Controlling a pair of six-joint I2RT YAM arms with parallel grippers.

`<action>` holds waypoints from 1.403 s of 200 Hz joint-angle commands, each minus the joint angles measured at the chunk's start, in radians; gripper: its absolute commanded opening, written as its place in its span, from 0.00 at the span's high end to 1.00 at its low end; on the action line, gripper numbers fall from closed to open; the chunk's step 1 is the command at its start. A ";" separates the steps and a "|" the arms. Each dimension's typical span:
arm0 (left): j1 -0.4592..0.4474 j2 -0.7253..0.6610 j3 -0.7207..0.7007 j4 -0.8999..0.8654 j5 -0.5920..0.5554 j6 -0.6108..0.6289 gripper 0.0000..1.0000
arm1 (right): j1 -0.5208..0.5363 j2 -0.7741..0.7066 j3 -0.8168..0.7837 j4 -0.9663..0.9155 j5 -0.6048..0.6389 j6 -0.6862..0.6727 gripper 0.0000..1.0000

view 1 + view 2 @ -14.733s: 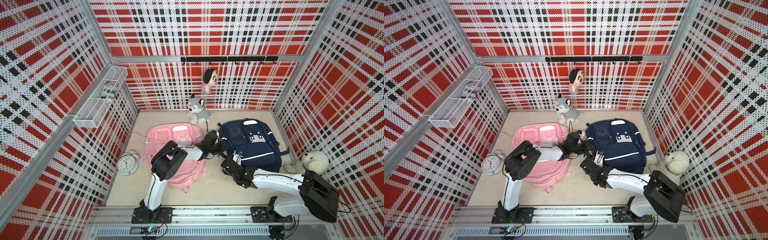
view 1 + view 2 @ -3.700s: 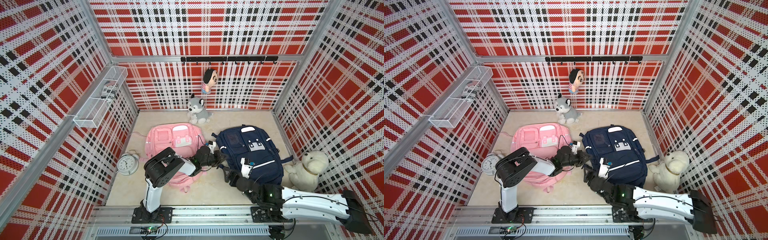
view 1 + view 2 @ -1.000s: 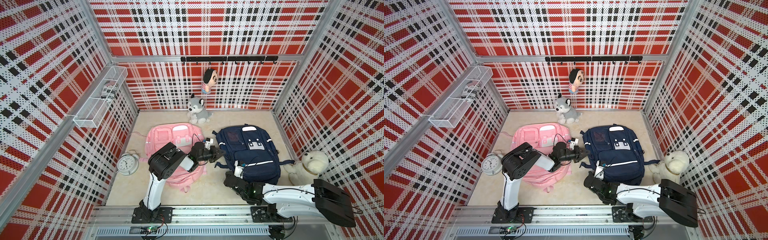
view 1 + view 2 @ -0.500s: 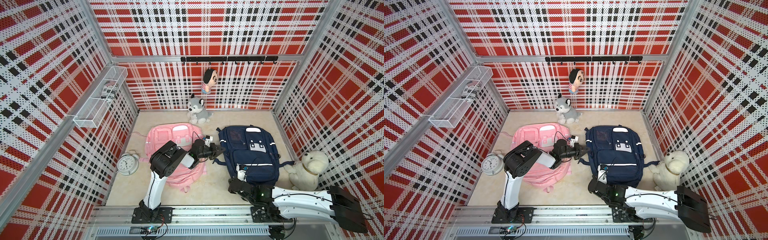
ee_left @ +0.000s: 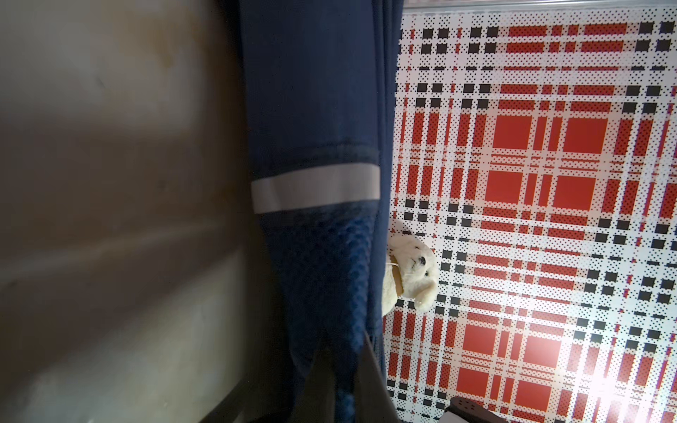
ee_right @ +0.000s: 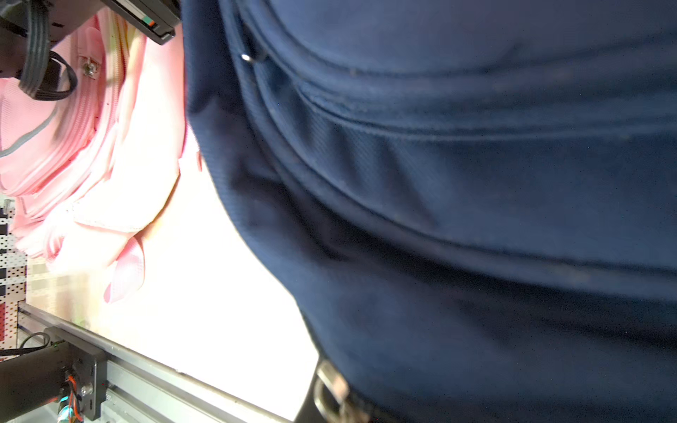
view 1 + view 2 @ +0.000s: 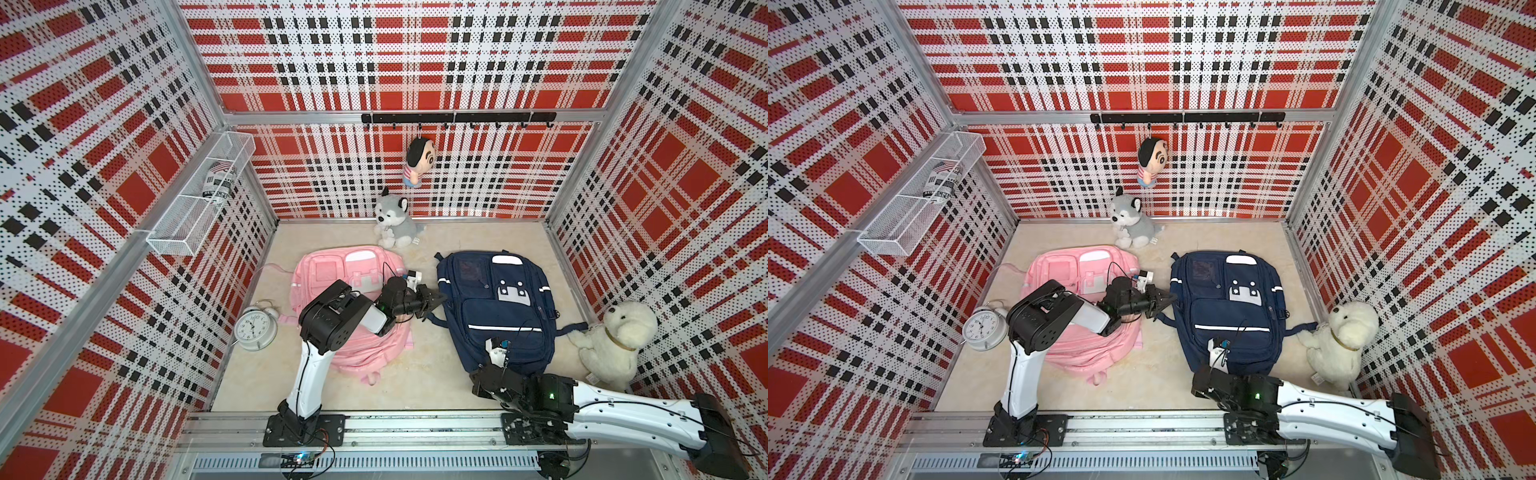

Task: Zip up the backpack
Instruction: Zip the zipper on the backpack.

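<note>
At navy backpack (image 7: 498, 303) | L gripper (image 7: 438, 296) closed, hold unclear | R gripper (image 7: 478, 372) closed, hold hidden

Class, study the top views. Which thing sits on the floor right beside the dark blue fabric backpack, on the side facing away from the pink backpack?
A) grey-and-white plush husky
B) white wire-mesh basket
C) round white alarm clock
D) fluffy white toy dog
D: the fluffy white toy dog sits by the dark blue fabric backpack, on the far side from the pink backpack.
</note>
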 commanded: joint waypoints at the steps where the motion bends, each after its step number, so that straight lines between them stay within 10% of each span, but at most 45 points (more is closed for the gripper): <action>1: 0.019 -0.001 0.030 0.050 -0.093 0.018 1.00 | 0.014 -0.029 -0.027 -0.083 -0.056 0.014 1.00; 142: 0.058 0.012 0.049 -0.001 -0.077 0.058 1.00 | 0.014 -0.161 -0.068 -0.133 -0.133 -0.003 1.00; 164: 0.051 0.001 0.045 -0.008 -0.076 0.062 1.00 | 0.013 -0.121 -0.043 -0.131 -0.101 -0.003 0.70; 204: 0.024 -0.019 0.033 -0.008 -0.078 0.067 1.00 | 0.013 -0.093 0.065 -0.252 -0.024 0.030 0.46; 280: -0.006 -0.017 0.013 0.003 -0.080 0.073 1.00 | 0.024 0.125 0.308 -0.395 -0.013 0.094 0.40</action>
